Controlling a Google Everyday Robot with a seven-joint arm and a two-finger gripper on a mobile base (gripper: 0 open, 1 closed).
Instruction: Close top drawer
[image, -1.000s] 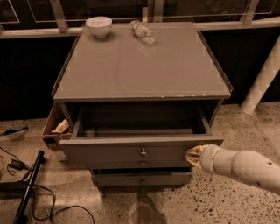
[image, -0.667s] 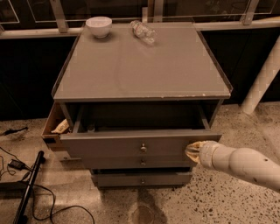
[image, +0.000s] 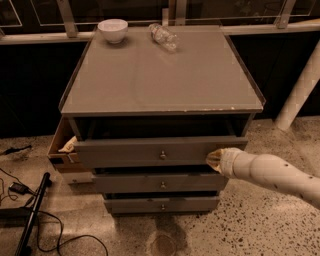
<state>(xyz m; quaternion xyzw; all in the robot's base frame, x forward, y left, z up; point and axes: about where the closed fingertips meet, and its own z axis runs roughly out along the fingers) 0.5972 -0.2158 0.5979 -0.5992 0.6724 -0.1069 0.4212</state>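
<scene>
The top drawer (image: 150, 152) of the grey cabinet is a wide grey drawer with a flat front and a small round metal knob (image: 162, 156) at centre. It stands partly open, with only a narrow dark gap under the cabinet top. My gripper (image: 214, 159) comes in from the right on a white arm (image: 272, 173) and presses against the right end of the drawer front.
Two shorter drawers (image: 161, 184) sit below. A white bowl (image: 112, 29) and a plastic bottle (image: 163, 35) lie on the cabinet top (image: 160, 75). A brown cardboard box (image: 61, 145) stands at the cabinet's left. Cables and a black pole (image: 31, 215) lie on the floor left. A white post (image: 300, 90) stands right.
The top drawer has slid back into the cabinet; its dark opening has narrowed a lot. My gripper has followed the front inward.
</scene>
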